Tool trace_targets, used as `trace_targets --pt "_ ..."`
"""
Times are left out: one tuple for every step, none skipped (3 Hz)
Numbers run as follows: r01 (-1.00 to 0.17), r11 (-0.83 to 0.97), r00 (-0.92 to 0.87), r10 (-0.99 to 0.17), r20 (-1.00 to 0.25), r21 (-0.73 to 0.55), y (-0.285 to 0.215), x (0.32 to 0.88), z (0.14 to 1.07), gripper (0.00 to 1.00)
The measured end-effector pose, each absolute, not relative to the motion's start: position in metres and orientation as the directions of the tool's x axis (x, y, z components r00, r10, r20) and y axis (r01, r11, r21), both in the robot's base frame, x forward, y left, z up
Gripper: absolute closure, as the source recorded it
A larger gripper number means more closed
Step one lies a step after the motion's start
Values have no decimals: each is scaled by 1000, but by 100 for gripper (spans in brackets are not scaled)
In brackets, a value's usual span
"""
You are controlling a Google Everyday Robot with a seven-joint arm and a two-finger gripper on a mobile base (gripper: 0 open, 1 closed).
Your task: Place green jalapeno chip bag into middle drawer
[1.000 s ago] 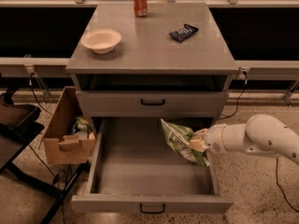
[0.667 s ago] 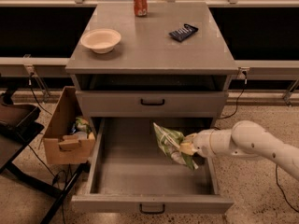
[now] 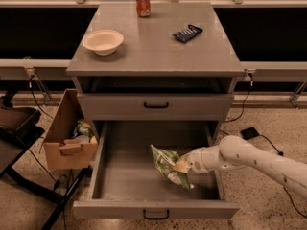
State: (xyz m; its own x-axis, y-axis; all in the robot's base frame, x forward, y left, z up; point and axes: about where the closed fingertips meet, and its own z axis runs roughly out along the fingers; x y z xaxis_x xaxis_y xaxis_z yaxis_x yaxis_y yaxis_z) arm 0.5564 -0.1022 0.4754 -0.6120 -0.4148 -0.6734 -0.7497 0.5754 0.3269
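My white arm [image 3: 254, 161] came in from the right, low, bent at a rounded elbow, the forearm almost level and pointing left. My gripper [image 3: 181, 166] hung over the open middle drawer [image 3: 124, 181], fingers opening to release the green jalapeno chip bag [image 3: 164, 161].

The end effector [image 3: 182, 166] is hanging inside the middle drawer [image 3: 98, 163] near its right wall, letting go of the green jalapeno chip bag [image 3: 165, 162]. The drawer's left and centre are lying open from above. The closed drawer front [image 3: 192, 107] is bounding the opening behind, and a cardboard box [image 3: 64, 150] is standing just beside the left wall.
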Motion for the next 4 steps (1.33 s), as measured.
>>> trace_targets --pt "-748 576 -614 -415 -671 329 -102 556 474 50" --pt "-748 576 -614 -415 -671 329 -102 556 474 28" --pt "-748 576 -614 -415 -671 329 -102 556 474 4" --pt "-748 576 -614 -415 -671 329 -102 556 474 0"
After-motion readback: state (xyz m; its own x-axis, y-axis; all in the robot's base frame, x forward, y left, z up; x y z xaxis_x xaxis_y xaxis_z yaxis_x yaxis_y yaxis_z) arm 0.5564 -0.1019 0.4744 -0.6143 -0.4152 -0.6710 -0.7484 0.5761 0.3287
